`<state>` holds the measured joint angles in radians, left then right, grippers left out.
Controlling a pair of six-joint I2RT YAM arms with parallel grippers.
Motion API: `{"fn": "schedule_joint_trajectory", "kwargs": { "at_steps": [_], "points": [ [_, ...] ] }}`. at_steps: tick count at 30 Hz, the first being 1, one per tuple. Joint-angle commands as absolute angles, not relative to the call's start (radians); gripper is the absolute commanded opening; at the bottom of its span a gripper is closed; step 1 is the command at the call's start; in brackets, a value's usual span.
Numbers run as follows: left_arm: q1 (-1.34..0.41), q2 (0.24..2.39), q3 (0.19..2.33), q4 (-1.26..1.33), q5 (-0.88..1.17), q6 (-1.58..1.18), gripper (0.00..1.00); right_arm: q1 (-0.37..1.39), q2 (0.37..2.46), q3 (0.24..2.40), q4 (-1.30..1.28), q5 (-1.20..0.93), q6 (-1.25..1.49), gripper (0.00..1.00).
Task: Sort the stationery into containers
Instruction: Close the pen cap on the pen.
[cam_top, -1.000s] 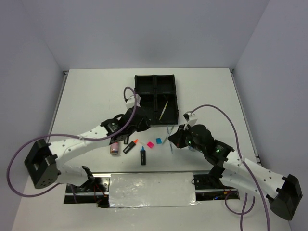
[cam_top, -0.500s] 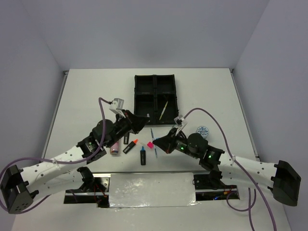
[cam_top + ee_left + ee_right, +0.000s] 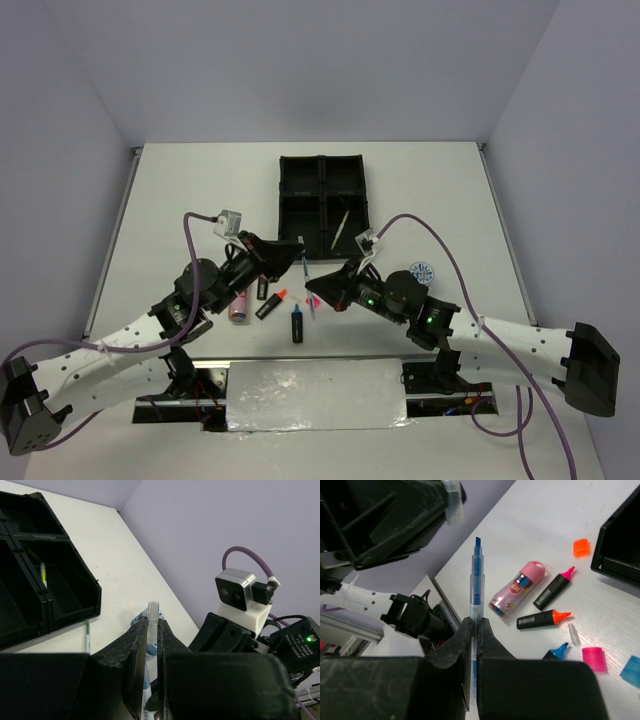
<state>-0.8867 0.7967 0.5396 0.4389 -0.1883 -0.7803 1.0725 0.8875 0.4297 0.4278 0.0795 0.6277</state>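
The right claw (image 3: 474, 623) is clenched on the barrel of a blue pen (image 3: 476, 582), nib up. The left claw (image 3: 152, 628) is clenched on a clear cap (image 3: 153, 611), near the nib but apart from it. The pen looks light, stiff and slick, so it is best pinched mid-barrel. Both arms reach inward, wrists facing, above the surface (image 3: 200, 190), just short of the tray (image 3: 320, 159). The highlighters (image 3: 542, 620) and the pink tube (image 3: 517, 592) lie below.

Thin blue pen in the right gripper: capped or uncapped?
Uncapped: thin blue pen shows a bare tip above the right gripper; left gripper holds a clear cap.
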Motion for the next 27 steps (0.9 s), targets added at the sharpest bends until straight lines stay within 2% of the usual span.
{"fn": "schedule_joint_trajectory", "kwargs": {
  "at_steps": [1,27],
  "points": [
    [-0.887,0.782,0.532,0.505,-0.210,-0.755,0.00,1.094,0.882,0.485,0.474,0.100,0.601,0.00],
    [-0.885,0.811,0.522,0.538,-0.199,-0.772,0.00,1.108,0.859,0.500,0.433,0.146,0.581,0.00]
  ]
}}
